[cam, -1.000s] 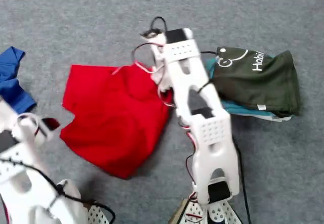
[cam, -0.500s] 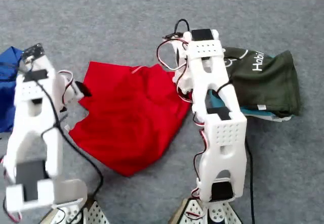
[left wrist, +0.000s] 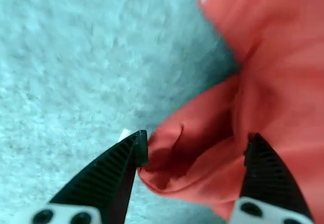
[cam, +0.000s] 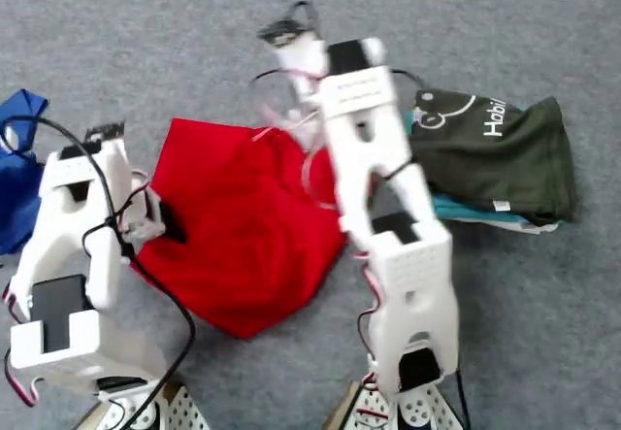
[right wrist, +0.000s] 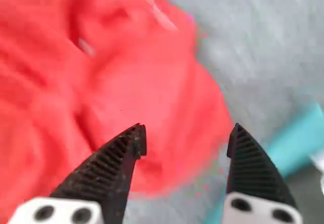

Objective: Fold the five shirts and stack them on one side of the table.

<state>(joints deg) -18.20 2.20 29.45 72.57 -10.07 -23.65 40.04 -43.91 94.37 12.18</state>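
High view showed the red shirt (cam: 243, 236) lying crumpled and unfolded in the middle of the grey bench (cam: 194, 51), between the two arms. Over the last second it had slid a little toward the folded stack. The left arm, low at the near corner a second before, had come up to the shirt's left edge. In the left wrist view the left end effector (left wrist: 195, 148) was open, its jaws straddling a bunched fold of red cloth without pinching it. The right arm had swung back from the stack side to the shirt's far edge, and the right end effector (right wrist: 185, 135) hung open over red cloth, gripping nothing. Both looked to be setting up a two-point grab to spread the shirt, so I judged its folding not yet begun.

Counted: one red shirt; one blue shirt (cam: 15, 168) loose at the bench's left edge; one dark green shirt (cam: 495, 158) folded atop one teal shirt (cam: 451, 207). A pale strip (cam: 514, 221) beneath might have been the fifth; I could not tell. There were two arms and two end effectors.
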